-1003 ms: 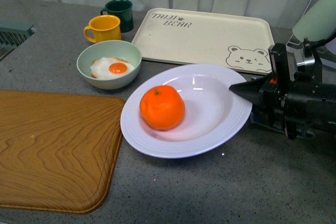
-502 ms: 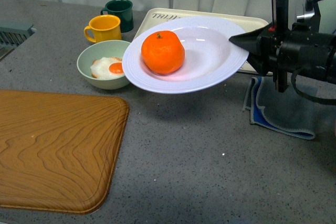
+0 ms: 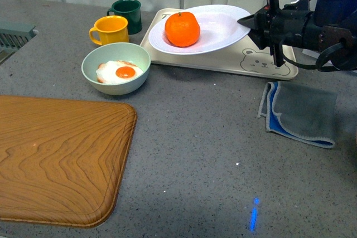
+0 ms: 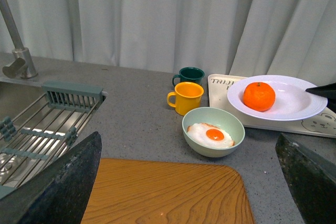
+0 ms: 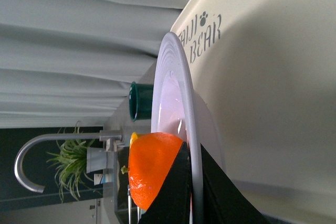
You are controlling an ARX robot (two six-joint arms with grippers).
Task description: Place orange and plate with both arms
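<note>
The orange (image 3: 182, 28) lies in the white ribbed plate (image 3: 220, 26). My right gripper (image 3: 248, 22) is shut on the plate's right rim and holds it just over the cream bear tray (image 3: 212, 61). In the right wrist view the plate's rim (image 5: 178, 87) runs edge-on between the black fingers (image 5: 176, 192), and the orange (image 5: 149, 166) shows beside them. My left gripper (image 4: 187, 153) is open and empty, held well above the counter, well short of the plate (image 4: 294, 103) and the orange (image 4: 259, 96). The left arm does not show in the front view.
A pale green bowl with a fried egg (image 3: 116, 68) stands left of the tray, with a yellow mug (image 3: 110, 29) and a dark green mug (image 3: 128, 14) behind it. The wooden board (image 3: 56, 160) fills the front left. A grey-blue cloth (image 3: 301, 112) lies right. A sink rack (image 4: 37, 135) is far left.
My right gripper has lifted the plate with the orange off the counter and carried it back and up, from beside the bowl to over the bear tray.
</note>
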